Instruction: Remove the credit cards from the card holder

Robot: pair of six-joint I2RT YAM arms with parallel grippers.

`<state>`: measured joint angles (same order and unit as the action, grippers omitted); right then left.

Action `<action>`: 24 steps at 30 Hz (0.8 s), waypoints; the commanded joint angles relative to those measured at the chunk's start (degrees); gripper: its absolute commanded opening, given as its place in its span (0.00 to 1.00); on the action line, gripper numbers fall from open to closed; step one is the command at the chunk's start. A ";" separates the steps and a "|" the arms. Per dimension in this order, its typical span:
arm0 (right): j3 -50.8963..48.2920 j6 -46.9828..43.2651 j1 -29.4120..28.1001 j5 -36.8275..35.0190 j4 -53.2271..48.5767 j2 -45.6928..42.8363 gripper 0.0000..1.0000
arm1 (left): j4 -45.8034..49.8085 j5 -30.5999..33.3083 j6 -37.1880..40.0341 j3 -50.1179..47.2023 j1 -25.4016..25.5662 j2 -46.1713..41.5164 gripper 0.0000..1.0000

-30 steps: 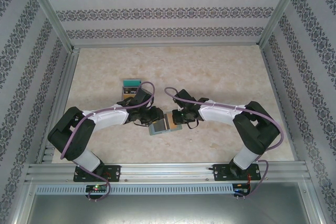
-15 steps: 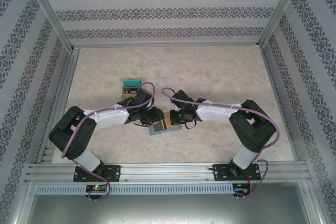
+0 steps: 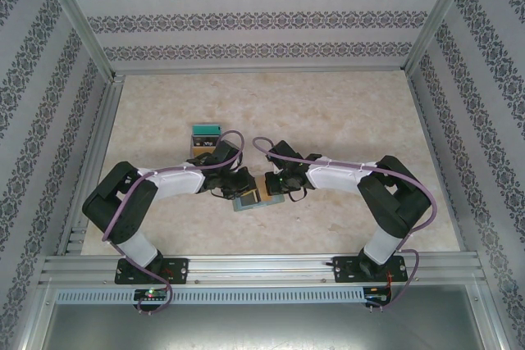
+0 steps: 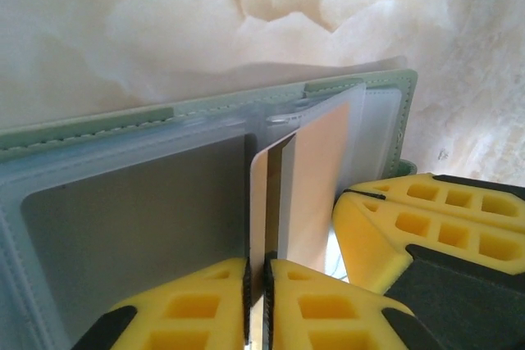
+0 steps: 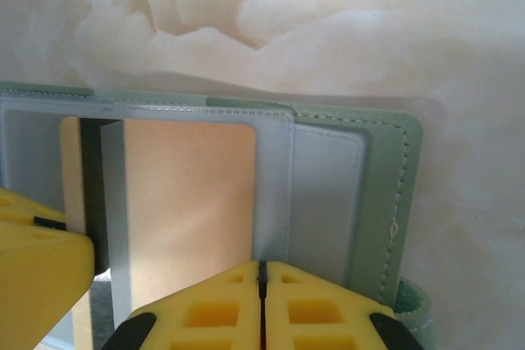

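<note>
1. Card holder (image 3: 250, 201) lies open and flat on the marbled beige table (image 3: 344, 112), near the front middle, right between the two arms' tools.
2. Build-wise it's a soft grey-green case with a stitched border (image 5: 385, 194) and rounded corners. A little tab (image 5: 414, 305) pokes out at one edge. Inside, frosted clear plastic sleeves sit over a grey lining.
3. What's in it: a tan card (image 5: 189, 202) sits inside one clear sleeve, with its smooth face and rounded corner showing through the plastic.
4. A second one, a thin pale card (image 4: 257, 202), stands up on edge out of the middle of the holder. It's seen almost edge-on, so there's no telling how much of it is tucked into a pocket.
5. The left gripper (image 4: 264, 272) has chunky yellow fingertips with a grid of square holes. They're squeezed down to a sliver, pinching the near edge of that pale card.
6. On the right gripper (image 5: 262, 272) the same yellow pads are pressed together, with just a hairline seam between them. They sit on the near edge of the sleeve carrying the tan card, so it looks clamped onto the holder itself.
7. The two tools sit just beside each other over the holder. One of the right gripper's yellow fingers pokes into the left wrist view.
8. Farther back, past the left arm, loose cards lie on the table. A teal card (image 3: 205, 129) has a black one at its near side, then a tan-faced one, partly under the arm.
</note>
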<state>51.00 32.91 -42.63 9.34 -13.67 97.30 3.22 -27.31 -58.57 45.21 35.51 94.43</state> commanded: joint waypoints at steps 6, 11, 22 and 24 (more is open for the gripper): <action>-0.29 0.84 -0.69 -0.20 -1.98 1.51 0.10 | -1.65 -0.17 -0.69 -1.52 -0.52 -0.36 0.06; -0.38 1.18 -0.53 -0.82 -2.26 1.62 0.10 | -0.09 0.58 0.12 -3.05 -1.05 -2.10 0.06; -0.29 1.14 -0.35 -0.91 -2.42 1.49 0.10 | 1.95 2.32 1.11 -7.14 -2.19 -7.59 0.07; -0.20 1.11 -0.35 -0.91 -2.54 1.39 0.10 | 3.07 2.78 1.58 -7.74 -2.35 -8.52 0.07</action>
<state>51.00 33.28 -42.63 9.30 -13.69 97.30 2.35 -26.46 -58.54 38.81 34.00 87.66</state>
